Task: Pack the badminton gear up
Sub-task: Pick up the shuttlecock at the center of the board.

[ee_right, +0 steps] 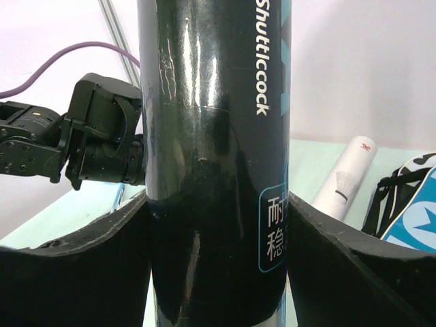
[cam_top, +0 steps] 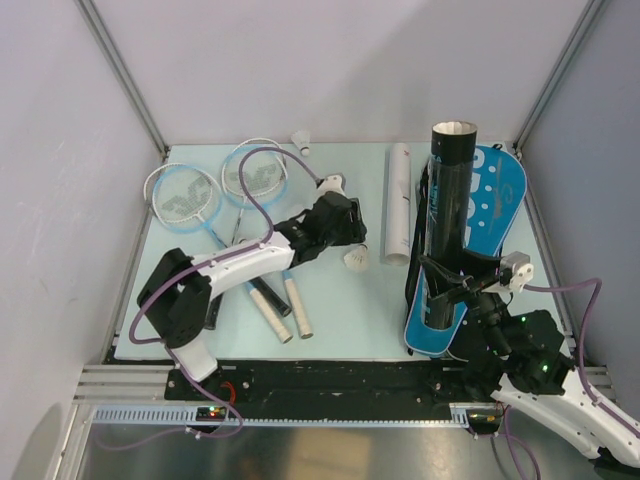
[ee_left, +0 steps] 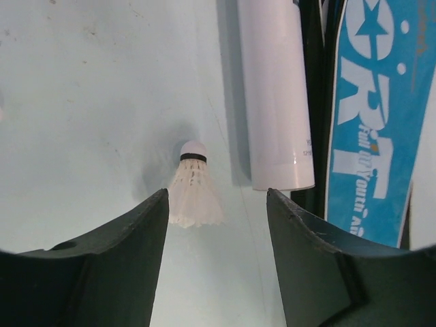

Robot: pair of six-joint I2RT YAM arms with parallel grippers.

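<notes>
Illumination is bright, even and diffuse from overhead, so the pale tabletop [cam_top: 340,300] carries only short, soft shadows, such as the one left of the shuttlecock [ee_left: 194,187] in the left wrist view. Vertical glare streaks run down the glossy black tube [ee_right: 211,170] in the right wrist view. The fingers [ee_left: 102,272] of the left end effector [ee_left: 216,204] are slightly soft and bow outward at the frame edge, showing wide-angle distortion.

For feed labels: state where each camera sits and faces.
Top: above and behind the arms, looking down on the table; both arms show.
Left wrist: on the left gripper, looking down at a shuttlecock; its open fingers show.
Right wrist: on the right gripper, facing the black tube its fingers clasp.
Shared: all see the white tube.
</notes>
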